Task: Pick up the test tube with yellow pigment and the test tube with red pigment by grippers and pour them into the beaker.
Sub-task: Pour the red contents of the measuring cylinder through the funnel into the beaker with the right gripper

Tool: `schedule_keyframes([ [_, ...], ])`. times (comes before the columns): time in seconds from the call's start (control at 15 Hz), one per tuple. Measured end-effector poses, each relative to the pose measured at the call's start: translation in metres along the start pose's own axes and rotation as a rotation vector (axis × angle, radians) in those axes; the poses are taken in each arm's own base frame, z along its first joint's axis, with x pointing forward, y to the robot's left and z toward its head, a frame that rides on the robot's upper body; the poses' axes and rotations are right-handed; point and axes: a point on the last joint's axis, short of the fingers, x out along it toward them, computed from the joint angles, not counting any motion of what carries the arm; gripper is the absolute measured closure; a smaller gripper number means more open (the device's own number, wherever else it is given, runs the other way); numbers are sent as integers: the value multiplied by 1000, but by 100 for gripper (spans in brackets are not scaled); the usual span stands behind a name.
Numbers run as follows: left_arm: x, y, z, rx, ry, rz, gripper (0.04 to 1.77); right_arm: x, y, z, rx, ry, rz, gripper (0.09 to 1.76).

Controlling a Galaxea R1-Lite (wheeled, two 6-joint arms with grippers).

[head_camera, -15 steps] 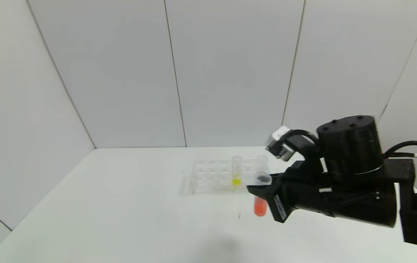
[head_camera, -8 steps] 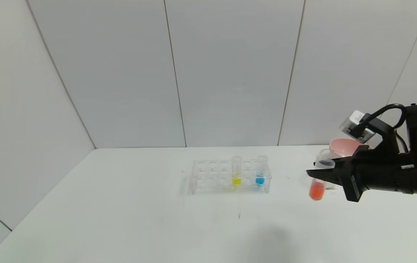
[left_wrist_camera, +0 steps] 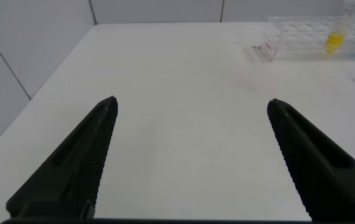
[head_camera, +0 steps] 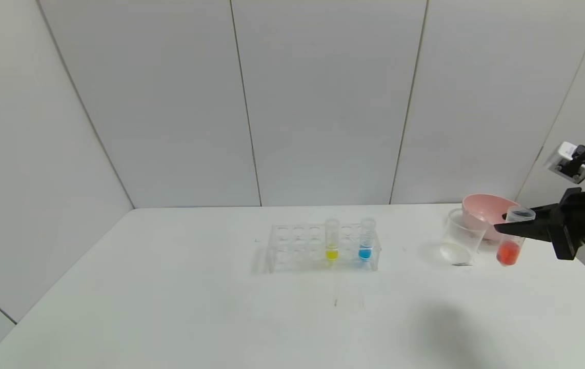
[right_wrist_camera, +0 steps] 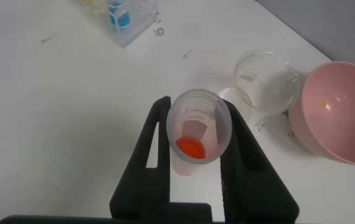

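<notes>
The white table [head_camera: 169,307] carries a clear rack [head_camera: 297,253], the beaker [head_camera: 459,238] and a pink bowl [head_camera: 484,205].

**Three cams, one desk: where each one sits**

Head cam is up high, looking forward and down, far enough back to take in the whole desk [head_camera: 195,307] plus the wall panels behind. Left wrist cam hangs low over the near left part of the desk, peering out between its own hand's [left_wrist_camera: 191,155] fingers toward the clear rack [left_wrist_camera: 317,43], which the head cam sees mid-desk too. Right wrist cam looks steeply down from close up, sharing the beaker [right_wrist_camera: 268,81] and pink bowl [right_wrist_camera: 336,118] with the head view.
</notes>
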Motion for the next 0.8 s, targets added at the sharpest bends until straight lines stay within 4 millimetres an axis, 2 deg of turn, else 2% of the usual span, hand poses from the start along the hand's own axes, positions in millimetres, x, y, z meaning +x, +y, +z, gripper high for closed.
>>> schedule_keyframes([
  [0.4, 0, 0, 0, 0, 0, 0, 9, -1, -46, -3, -66, 127, -4, 133],
  [0.6, 0, 0, 0, 0, 0, 0, 9, 5, -65, 6, -118, 168, -23, 133],
  [0.8, 0, 0, 0, 0, 0, 0, 9, 17, -75, 16, -134, 254, -50, 133],
])
